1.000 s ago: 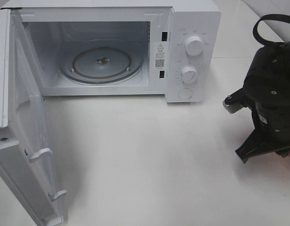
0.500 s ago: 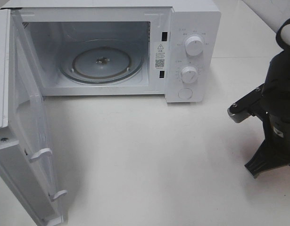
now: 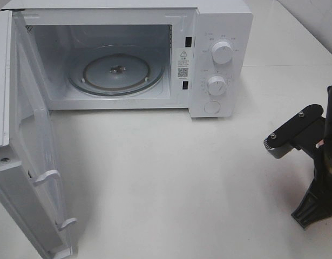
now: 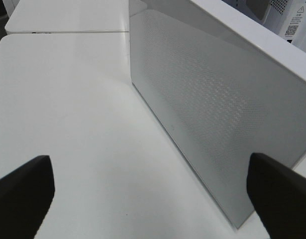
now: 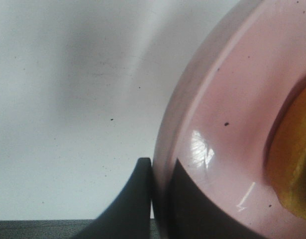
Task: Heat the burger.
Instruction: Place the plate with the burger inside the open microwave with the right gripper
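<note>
Pinched shut with the right gripper [image 5: 161, 165] on the rim of a pink plate [image 5: 217, 114]: one dark finger [image 5: 135, 199] outside the rim, the other inside the dish. On that plate, near the grip but not touching the fingers, the burger [image 5: 292, 159], with only a golden sliver of bun in sight at the edge of the wrist view. Beneath the plate, the white table [image 5: 68, 99].

From the high camera: right arm [image 3: 322, 162] at the far right edge, well apart from the microwave [image 3: 222, 27], with plate and burger out of that view. Door [image 3: 25, 162] swung wide on the left, glass turntable [image 3: 117, 70] inside the cavity.

Spread wide with the left gripper [image 4: 153, 191], nothing between its fingers, close to the mesh-patterned face of that open door.
</note>
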